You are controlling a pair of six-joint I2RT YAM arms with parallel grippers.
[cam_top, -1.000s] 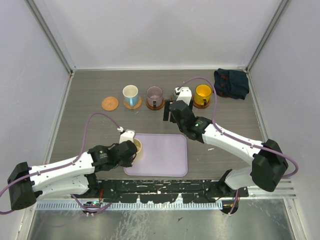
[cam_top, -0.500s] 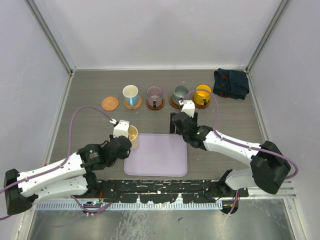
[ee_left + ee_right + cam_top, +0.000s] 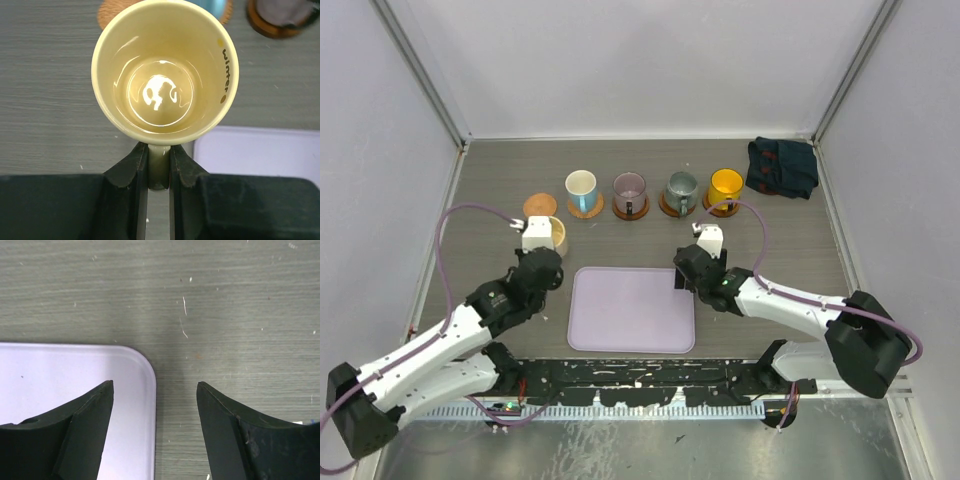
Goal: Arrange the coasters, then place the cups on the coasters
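Note:
My left gripper (image 3: 159,155) is shut on the handle of the cream-yellow cup (image 3: 165,75). It holds the cup upright, just short of the bare coaster (image 3: 537,203) at the row's left end. That coaster's edge (image 3: 112,10) shows beyond the cup's rim. In the top view the held cup (image 3: 558,233) covers the coaster's near edge. Three cups stand on coasters: white-and-blue (image 3: 581,187), purple (image 3: 629,188) and grey-green (image 3: 681,188). The yellow-orange cup (image 3: 726,186) also stands on one. My right gripper (image 3: 155,390) is open and empty over the tray's far right corner.
The lavender tray (image 3: 632,330) lies near the arms' bases, and its rounded corner (image 3: 75,370) shows in the right wrist view. A dark folded cloth (image 3: 782,166) lies at the back right. Walls close in the table on three sides.
My left arm carried the cream-yellow cup from the tray's left edge back toward the bare coaster. My right gripper drew away from the grey-green cup, now on its coaster, to the tray's corner.

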